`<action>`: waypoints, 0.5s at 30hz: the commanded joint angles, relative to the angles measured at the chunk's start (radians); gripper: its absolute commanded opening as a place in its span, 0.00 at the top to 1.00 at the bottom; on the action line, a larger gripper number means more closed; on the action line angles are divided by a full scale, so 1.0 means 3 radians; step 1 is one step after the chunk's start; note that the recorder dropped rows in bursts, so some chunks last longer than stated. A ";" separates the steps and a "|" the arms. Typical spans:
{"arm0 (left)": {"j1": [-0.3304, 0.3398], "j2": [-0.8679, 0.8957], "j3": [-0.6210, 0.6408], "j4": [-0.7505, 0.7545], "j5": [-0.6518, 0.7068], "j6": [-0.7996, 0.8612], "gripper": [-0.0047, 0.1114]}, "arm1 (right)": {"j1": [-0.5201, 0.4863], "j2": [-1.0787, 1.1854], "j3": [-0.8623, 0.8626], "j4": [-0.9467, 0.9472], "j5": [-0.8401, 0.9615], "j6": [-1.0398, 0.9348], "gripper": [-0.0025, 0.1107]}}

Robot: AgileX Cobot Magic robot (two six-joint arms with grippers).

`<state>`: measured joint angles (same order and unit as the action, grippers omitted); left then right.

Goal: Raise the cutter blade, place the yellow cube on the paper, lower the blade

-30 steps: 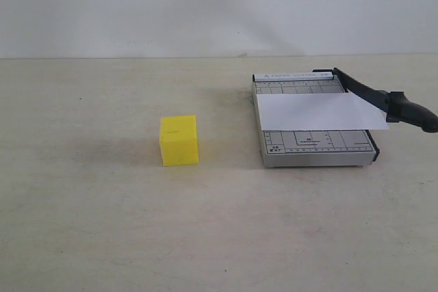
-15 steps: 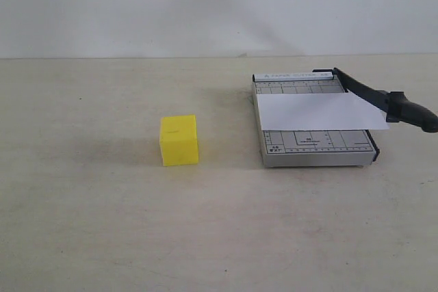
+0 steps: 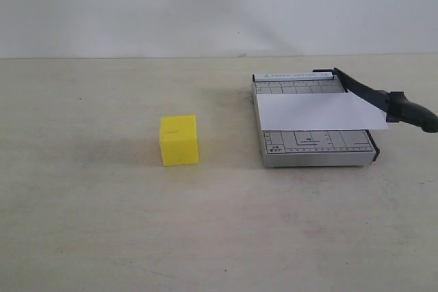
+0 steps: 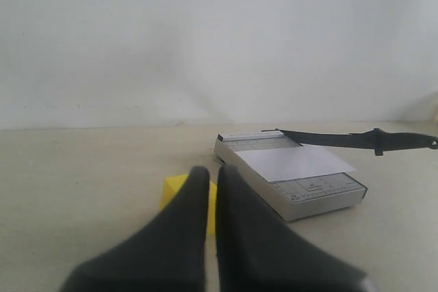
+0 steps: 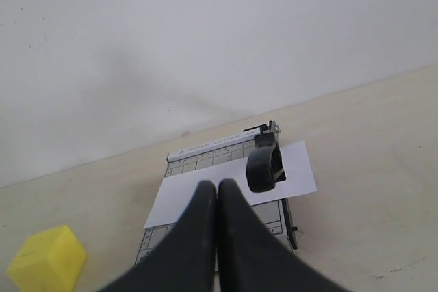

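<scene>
The yellow cube (image 3: 179, 140) rests on the table, left of the grey trimmer (image 3: 315, 148). Across the trimmer base lies the white paper (image 3: 318, 111). The black cutter blade (image 3: 383, 100) slants a little above the trimmer's right edge, its thick handle past the base. Neither gripper shows in the exterior view. In the left wrist view my left gripper (image 4: 212, 174) is shut and empty, with the cube (image 4: 174, 188) just beyond its tips. My right gripper (image 5: 217, 188) is shut too, in front of the paper (image 5: 179, 203), and the blade handle (image 5: 264, 163) sits a little beyond it.
A pale wall (image 3: 219, 5) closes off the back of the beige table (image 3: 102, 223). The trimmer base carries a printed ruler grid.
</scene>
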<state>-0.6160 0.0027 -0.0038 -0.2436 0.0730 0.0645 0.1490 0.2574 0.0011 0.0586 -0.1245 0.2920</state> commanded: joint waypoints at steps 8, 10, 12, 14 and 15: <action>0.0019 -0.0009 0.0013 -0.0023 0.0002 -0.0033 0.92 | 0.0003 -0.0011 -0.0004 -0.0018 0.0001 0.0078 0.98; 0.0019 -0.0009 0.0013 -0.0023 -0.0017 -0.0033 0.92 | 0.0003 -0.0011 -0.0004 -0.0018 0.0001 0.0078 0.98; 0.0019 -0.0009 0.0013 -0.0023 -0.0017 -0.0033 0.92 | 0.0003 -0.0011 -0.0004 -0.0018 0.0001 0.0078 0.98; 0.0019 -0.0009 0.0013 -0.0023 -0.0063 -0.0033 0.92 | 0.0003 -0.0011 -0.0004 -0.0018 0.0001 0.0078 0.98; 0.0019 -0.0009 0.0013 -0.0023 -0.0079 -0.0033 0.92 | 0.0003 -0.0011 -0.0004 -0.0018 0.0001 0.0078 0.98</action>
<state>-0.6160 0.0027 -0.0038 -0.2436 0.0720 0.0645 0.1490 0.2574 0.0011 0.0586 -0.1223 0.3175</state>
